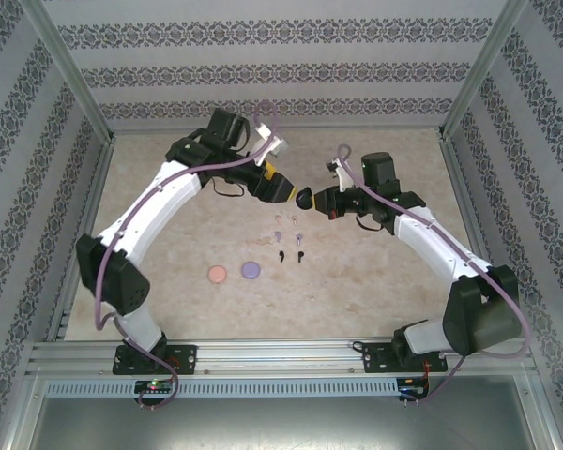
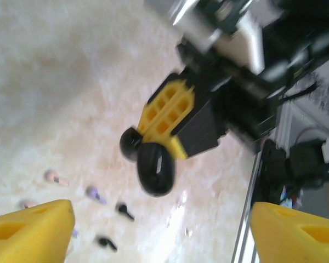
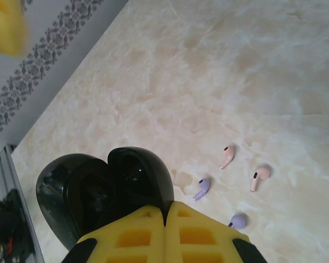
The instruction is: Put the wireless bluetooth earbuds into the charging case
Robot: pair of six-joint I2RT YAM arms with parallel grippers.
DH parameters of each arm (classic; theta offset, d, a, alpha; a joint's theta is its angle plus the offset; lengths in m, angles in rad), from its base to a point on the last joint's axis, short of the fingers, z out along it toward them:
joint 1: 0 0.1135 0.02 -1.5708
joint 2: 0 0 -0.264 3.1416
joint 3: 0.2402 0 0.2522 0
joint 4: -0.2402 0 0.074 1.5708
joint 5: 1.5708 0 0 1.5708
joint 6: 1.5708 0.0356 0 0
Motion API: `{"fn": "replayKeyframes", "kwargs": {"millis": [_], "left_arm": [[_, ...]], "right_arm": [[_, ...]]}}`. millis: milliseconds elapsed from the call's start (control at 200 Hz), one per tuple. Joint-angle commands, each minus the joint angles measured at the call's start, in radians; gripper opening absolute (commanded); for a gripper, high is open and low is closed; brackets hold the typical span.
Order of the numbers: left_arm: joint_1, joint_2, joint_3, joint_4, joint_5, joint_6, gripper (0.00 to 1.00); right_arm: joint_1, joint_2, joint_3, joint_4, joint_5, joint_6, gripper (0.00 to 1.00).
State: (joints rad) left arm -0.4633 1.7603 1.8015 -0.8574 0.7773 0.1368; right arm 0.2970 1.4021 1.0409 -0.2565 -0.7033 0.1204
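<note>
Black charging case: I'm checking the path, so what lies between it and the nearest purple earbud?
Nothing: in the right wrist view, bare tabletop separates the black charging case from the purple earbud.

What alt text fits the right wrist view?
The yellow right gripper pinches a glossy black open charging case above the beige marbled table. Two pale pink earbuds and two purple earbuds lie on it to the right.
</note>
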Motion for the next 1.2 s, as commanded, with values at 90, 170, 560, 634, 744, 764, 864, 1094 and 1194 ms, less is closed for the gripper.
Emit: {"fn": "replayKeyframes", "kwargs": {"millis": [90,170,560,634,744,764,864,1094,1194], "left_arm": [[0.006,0.083,0.082,-0.291,0.063,0.177,0.71],[0.006,0.097,0.082,-0.295,0.097,0.183,0.66],[-0.02,0.148,0.073,-0.304,0.17,0.198,0.6],[-0.026,0.155,0.069,-0.297,0.168,0.198,0.6],[-0.03,0.158,0.056,-0.278,0.17,0.192,0.58],[-0.031,0.158,0.055,-0.276,0.172,0.192,0.57],[-0.031,0.159,0.052,-0.273,0.174,0.193,0.53],[-0.031,0.16,0.048,-0.284,0.18,0.204,0.45],[-0.031,0.161,0.047,-0.29,0.19,0.211,0.41]], "right_arm": [[0.043,0.003,0.043,-0.112,-0.03,-0.123,0.0],[0.059,0.001,0.044,-0.119,-0.015,-0.127,0.0],[0.109,0.014,0.07,-0.127,0.02,-0.126,0.0],[0.121,0.019,0.079,-0.128,0.024,-0.124,0.0],[0.134,0.023,0.089,-0.131,0.033,-0.124,0.0],[0.135,0.024,0.091,-0.132,0.035,-0.124,0.0],[0.139,0.028,0.093,-0.133,0.039,-0.124,0.0],[0.139,0.029,0.094,-0.131,0.051,-0.125,0.0],[0.139,0.029,0.093,-0.129,0.056,-0.125,0.0]]}}
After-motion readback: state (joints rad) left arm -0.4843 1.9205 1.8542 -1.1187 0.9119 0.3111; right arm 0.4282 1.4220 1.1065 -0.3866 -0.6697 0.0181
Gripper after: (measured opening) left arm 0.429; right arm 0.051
